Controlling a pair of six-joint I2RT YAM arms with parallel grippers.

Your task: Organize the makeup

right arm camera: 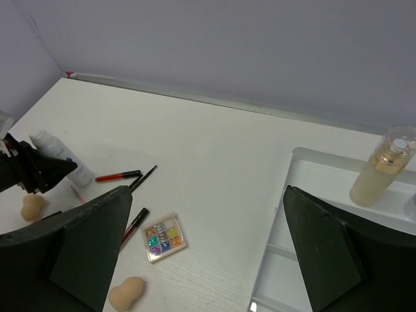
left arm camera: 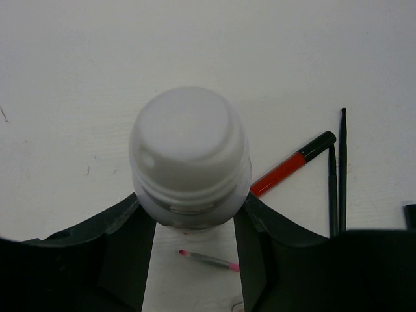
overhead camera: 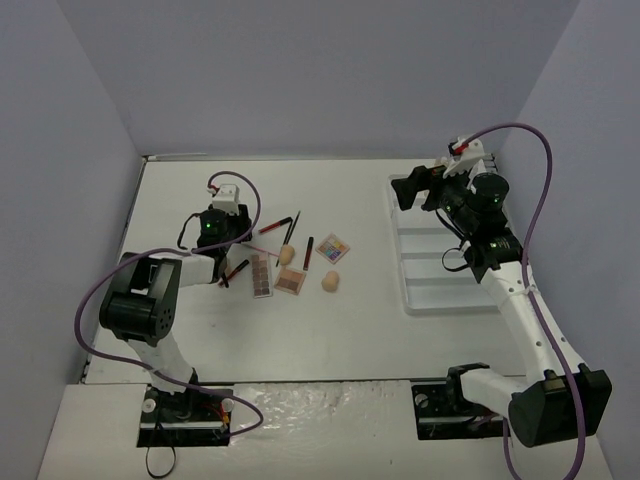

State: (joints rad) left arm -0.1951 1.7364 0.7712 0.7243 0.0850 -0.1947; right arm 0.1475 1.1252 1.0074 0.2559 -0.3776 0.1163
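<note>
Table: a white table with pale grey walls carried everything; the loose makeup lay left of centre, within the left arm's reach
Tray: a white compartmented tray sat at the right side, well apart from the loose items, and was probably where the makeup was meant to go
Right gripper: the right gripper hovered by the tray's left edge, its jaws spread wide with nothing between them, apparently idle
Left gripper: the left gripper was set around a bottle, one jaw on each flank just below the cap; the jaws were partly drawn in and looked pressed against its sides, pinching it
White bottle: the white bottle, round and capped, was at the left end of the loose group; the grip below the cap seemed meant to keep it upright for carrying; whether its base had left the table could not be told
Amber bottle: a clear amber bottle stood upright in the tray's far compartment, judged already sorted
Palettes: a multicoloured palette lay flat near the middle; a long palette and a pinkish palette lay side by side
Sponges: a beige sponge lay near the multicoloured palette; a second sponge lay close to the left gripper
Lip tube: a red lip tube lay just beside the white bottle
Brushes: thin black brushes lay alongside the lip tube, unsorted
</note>
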